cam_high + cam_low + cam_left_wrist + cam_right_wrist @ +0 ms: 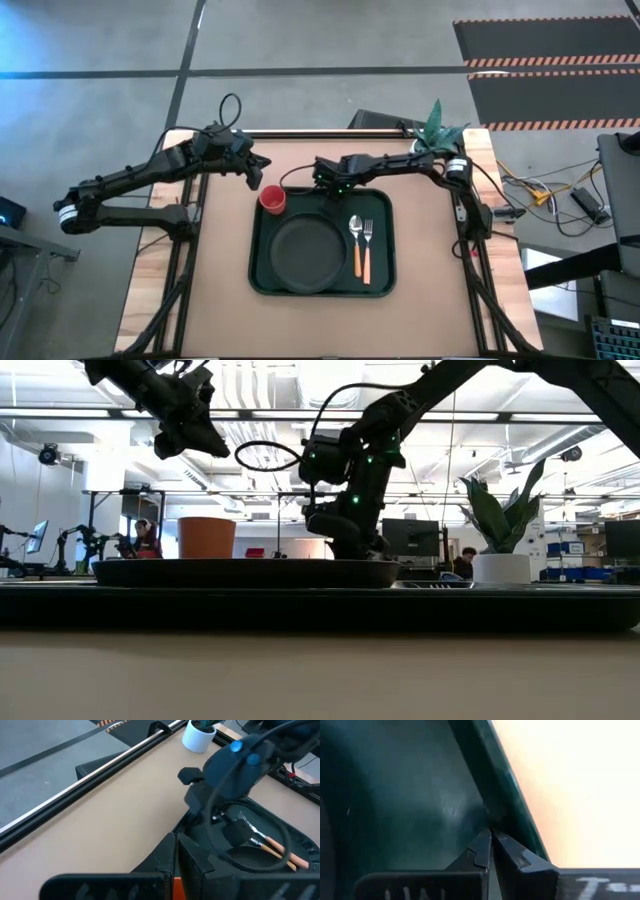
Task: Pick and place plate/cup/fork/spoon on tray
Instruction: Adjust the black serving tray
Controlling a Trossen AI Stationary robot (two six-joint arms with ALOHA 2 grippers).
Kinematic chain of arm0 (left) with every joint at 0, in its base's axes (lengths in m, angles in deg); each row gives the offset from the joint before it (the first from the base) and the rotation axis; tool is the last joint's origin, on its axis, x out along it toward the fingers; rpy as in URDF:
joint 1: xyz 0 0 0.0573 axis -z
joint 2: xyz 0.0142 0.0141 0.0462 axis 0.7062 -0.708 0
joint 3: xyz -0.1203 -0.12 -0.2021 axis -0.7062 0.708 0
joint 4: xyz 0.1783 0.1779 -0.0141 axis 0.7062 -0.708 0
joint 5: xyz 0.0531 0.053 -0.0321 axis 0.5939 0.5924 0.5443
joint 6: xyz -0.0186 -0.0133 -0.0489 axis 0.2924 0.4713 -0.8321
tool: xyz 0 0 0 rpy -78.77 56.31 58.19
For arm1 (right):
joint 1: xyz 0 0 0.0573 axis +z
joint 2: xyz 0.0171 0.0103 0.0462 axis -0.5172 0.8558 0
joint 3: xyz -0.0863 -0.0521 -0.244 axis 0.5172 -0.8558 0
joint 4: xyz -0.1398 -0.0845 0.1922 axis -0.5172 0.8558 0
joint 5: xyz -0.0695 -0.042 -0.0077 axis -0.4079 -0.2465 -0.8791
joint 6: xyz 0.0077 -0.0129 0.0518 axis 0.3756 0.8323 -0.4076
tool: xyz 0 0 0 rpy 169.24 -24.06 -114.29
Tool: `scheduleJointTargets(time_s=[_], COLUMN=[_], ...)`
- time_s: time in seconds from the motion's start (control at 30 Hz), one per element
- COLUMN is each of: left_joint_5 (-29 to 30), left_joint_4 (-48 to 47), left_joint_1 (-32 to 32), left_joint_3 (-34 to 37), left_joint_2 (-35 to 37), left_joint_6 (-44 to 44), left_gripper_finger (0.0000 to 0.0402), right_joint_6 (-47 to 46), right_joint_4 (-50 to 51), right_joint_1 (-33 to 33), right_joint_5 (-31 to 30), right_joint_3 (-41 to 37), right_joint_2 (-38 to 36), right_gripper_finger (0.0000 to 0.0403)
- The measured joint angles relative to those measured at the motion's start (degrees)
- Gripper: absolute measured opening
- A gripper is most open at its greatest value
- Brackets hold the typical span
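Tray (262,255) holds everything already, and our right gripper (327,184) sits clenched and empty at its far rim, tips pressed down by the raised edge, as the right wrist view shows. Just behind those tips lies the plate (310,251), with the spoon (356,240) and fork (368,243) side by side next to it. The red cup (272,201) stands at the tray's far corner; it rests inside. Our left gripper (258,170) hangs clenched and raised near the cup. We judge the cup already set inside, no step left for it. Around lies a tan table (225,310), a potted plant (436,127), an open workshop.
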Motion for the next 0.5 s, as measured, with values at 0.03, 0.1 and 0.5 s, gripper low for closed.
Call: scheduleJointTargets(time_s=[0.03,0.1,0.5], left_joint_5=[0.0,0.0,0.0], left_joint_4=[-0.02,-0.07,-0.16], left_joint_1=[0.0,0.0,-0.02], left_joint_3=[0.0,0.0,0.0], left_joint_2=[0.0,0.0,0.0], left_joint_6=[0.0,0.0,0.16], left_gripper_finger=[0.0,0.0,0.0], right_joint_6=[-0.06,-1.01,-3.83], right_joint_4=[0.74,2.75,17.48], right_joint_1=[0.31,0.77,1.01], right_joint_5=[-0.33,-1.1,-4.89], right_joint_3=[-0.04,-0.04,-2.51], right_joint_2=[-0.6,-2.27,-5.17], right_gripper_finger=[0.0008,0.0008,0.0008])
